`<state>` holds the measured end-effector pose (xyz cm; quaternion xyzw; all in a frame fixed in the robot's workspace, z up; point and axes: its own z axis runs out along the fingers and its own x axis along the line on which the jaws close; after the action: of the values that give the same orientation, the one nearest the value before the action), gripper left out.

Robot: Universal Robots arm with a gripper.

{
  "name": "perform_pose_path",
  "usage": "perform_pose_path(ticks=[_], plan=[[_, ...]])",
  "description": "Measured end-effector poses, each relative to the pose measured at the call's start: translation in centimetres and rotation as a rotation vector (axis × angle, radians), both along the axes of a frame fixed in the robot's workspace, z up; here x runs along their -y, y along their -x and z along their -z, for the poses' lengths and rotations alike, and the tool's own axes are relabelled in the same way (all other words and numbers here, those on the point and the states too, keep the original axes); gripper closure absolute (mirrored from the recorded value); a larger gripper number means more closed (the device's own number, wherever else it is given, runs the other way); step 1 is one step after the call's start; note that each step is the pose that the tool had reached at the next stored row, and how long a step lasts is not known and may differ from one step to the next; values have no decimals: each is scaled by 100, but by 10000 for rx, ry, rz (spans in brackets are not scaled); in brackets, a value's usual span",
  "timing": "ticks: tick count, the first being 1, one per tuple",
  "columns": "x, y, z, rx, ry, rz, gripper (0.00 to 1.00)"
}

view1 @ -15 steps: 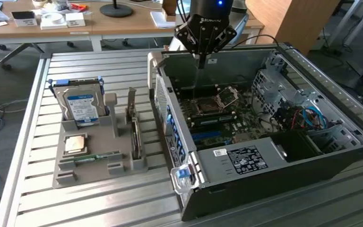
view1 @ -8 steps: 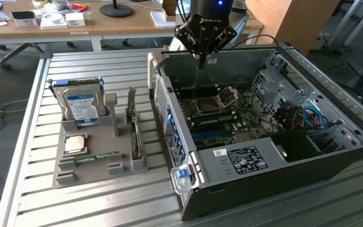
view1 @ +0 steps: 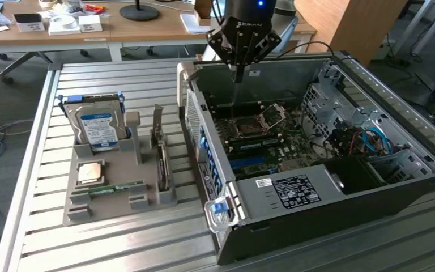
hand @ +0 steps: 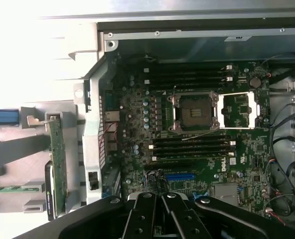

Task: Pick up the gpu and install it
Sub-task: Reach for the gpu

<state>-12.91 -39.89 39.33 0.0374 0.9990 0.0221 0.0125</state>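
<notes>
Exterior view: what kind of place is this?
Probably a robotics lab or office workshop set up for PC assembly: an open computer case on a slatted metal table, a grey parts holder beside it, wooden desks behind.

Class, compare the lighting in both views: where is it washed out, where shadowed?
Wrist view: the area outside the computer case is blown out to white, the motherboard dim. Exterior view: the slatted table is evenly lit, the case interior shadowed.

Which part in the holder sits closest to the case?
The gpu, standing on edge along the holder side facing the case; the hard drive, CPU and memory stick sit farther away.
</notes>
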Motion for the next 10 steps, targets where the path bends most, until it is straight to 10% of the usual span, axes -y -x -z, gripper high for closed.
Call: perform_pose_path(ticks=[10], plan=[[0, 212, 0, 0, 0, 0, 89]])
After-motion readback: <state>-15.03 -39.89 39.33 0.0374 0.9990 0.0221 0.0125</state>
